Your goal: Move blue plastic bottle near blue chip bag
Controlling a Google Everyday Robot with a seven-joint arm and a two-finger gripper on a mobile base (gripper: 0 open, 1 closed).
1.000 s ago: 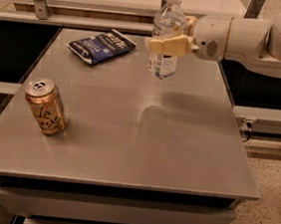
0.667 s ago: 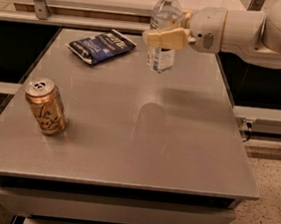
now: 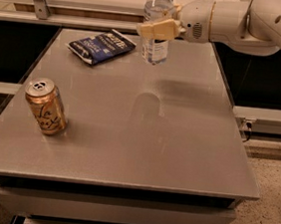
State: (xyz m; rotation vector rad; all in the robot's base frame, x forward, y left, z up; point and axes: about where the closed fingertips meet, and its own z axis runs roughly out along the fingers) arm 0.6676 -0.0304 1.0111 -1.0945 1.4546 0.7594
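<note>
Over the last second my arm has carried the bottle (image 3: 154, 48) leftward and toward the far edge of the bench (image 3: 176, 153), so the gap to the bag (image 3: 101, 45) is smaller than before. The bottle now hangs upright just right of the bag, near it but not touching. Its shadow falls well forward on the bench, which I judge to mean the base is off the surface. The task is therefore close to done: what remains is to lower and release. My claw (image 3: 157, 29) is narrowed around the bottle's middle, above the label, with one tan finger (image 3: 161, 29) across its front. It touches nothing else. The can (image 3: 46, 106) stands well apart at front left.
</note>
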